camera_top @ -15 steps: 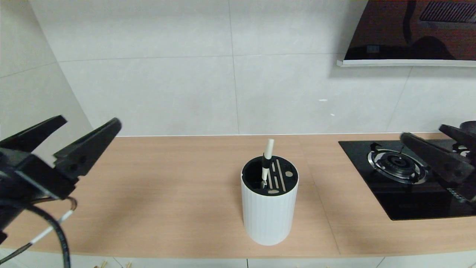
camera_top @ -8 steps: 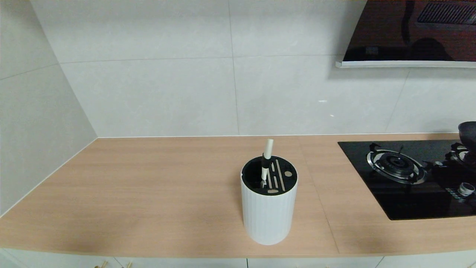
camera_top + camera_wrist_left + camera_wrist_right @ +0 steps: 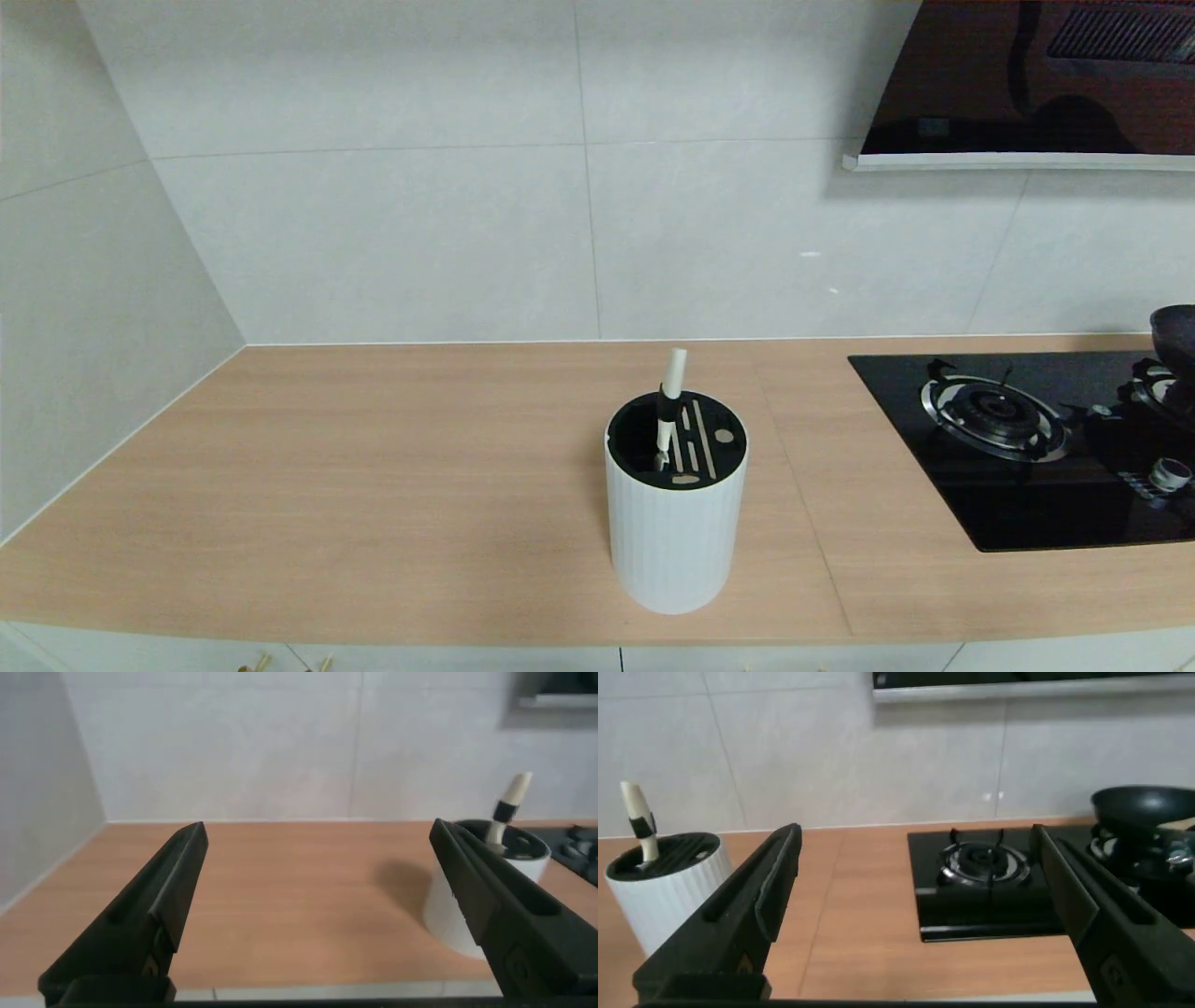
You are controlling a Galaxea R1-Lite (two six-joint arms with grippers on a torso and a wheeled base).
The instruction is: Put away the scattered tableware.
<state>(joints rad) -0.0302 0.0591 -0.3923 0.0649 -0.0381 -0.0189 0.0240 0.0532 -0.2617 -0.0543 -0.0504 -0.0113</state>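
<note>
A white ribbed utensil holder [image 3: 672, 541] with a black slotted top stands near the front of the wooden counter [image 3: 392, 485]. One utensil with a white handle and black band [image 3: 671, 387] stands upright in it. My left gripper [image 3: 318, 831] is open and holds nothing; it hangs before the counter's front edge, with the holder [image 3: 444, 910] and utensil [image 3: 512, 798] beyond one finger. My right gripper [image 3: 915, 833] is also open and holds nothing. It faces the stretch between the holder [image 3: 673, 905], with its utensil [image 3: 637, 812], and the stove [image 3: 990, 887].
A black gas stove [image 3: 1018, 448] is set into the counter at the right, with a dark pan [image 3: 1174, 329] on its far burner. A range hood [image 3: 1027, 84] hangs above it. Tiled walls close the back and left side.
A second ago both open grippers showed at the head view's left and right edges; they have since drawn back out of that view. The holder and utensil have not moved.
</note>
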